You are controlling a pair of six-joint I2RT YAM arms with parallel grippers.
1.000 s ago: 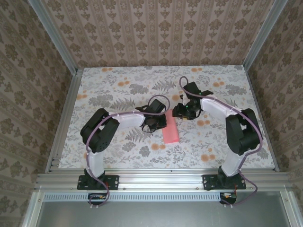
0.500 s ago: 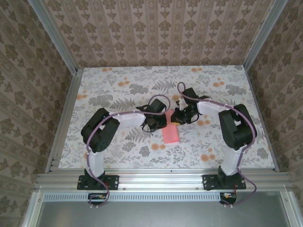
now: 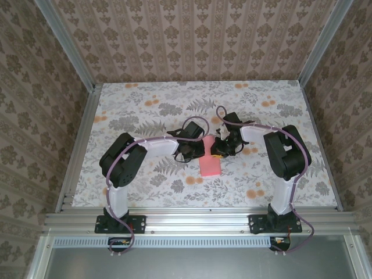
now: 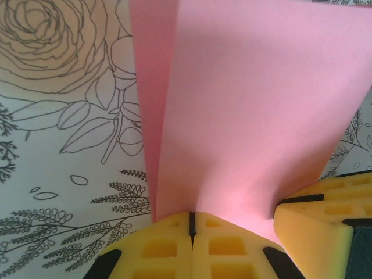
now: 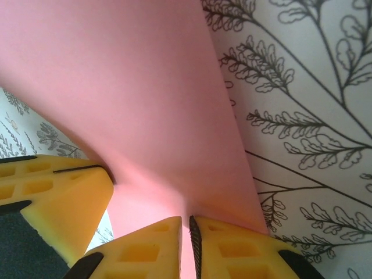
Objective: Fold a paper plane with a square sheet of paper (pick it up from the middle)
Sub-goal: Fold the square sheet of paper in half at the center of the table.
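On the middle of a flower-printed bench [image 3: 145, 110] lies a pink paper [image 3: 210, 165], folded into a narrow strip of two layers. It runs from the near side of the bench toward the far side. Both arms reach in to the bench's centre, around the middle of the strip's length. The left gripper [image 4: 191, 218] is closed tight on the paper's edge. The right gripper [image 5: 187, 222], just beside it, is still slightly open at the opposite edge.
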